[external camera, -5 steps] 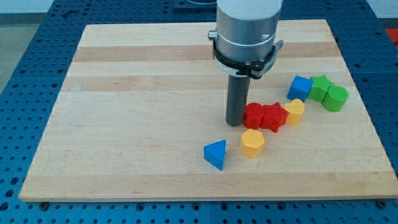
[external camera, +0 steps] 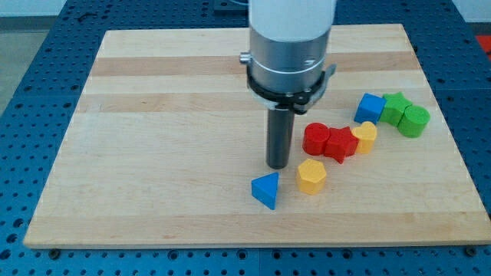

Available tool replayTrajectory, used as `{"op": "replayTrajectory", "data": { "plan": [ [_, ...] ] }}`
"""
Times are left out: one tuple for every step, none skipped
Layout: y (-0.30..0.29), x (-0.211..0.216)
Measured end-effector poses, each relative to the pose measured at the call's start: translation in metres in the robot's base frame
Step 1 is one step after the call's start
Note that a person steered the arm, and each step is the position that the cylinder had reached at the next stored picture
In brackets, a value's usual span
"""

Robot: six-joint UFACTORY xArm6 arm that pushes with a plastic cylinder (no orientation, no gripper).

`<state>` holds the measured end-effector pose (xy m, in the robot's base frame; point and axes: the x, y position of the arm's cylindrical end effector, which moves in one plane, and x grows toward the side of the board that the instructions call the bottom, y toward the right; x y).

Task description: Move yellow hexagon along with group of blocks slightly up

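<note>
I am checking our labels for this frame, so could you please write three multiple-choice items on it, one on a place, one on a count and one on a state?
1. Where is my tip relative to the yellow hexagon?
A. to its left in the view
B. to its right in the view
C. below it, near the board's bottom edge

2. How many yellow blocks are on the wooden board?
A. one
B. two
C. three

3. Is my tip touching the red cylinder?
A. yes, pressed against it
B. no, bare board shows between them
C. it rests on top of it

Answers:
1 A: the rod's end stands left of the hexagon, just above the blue triangle.
2 B: the hexagon, plus the yellow block beside the red star.
3 B: a strip of wood separates rod and cylinder.
</note>
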<state>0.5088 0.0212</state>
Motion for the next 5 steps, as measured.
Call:
{"op": "replayTrajectory", "data": {
  "plan": [
    [-0.038,-0.011],
    [-0.064,0.006],
    [-0.063,0.06],
    [-0.013,0.087],
    [0.029,0.077]
  ]
}}
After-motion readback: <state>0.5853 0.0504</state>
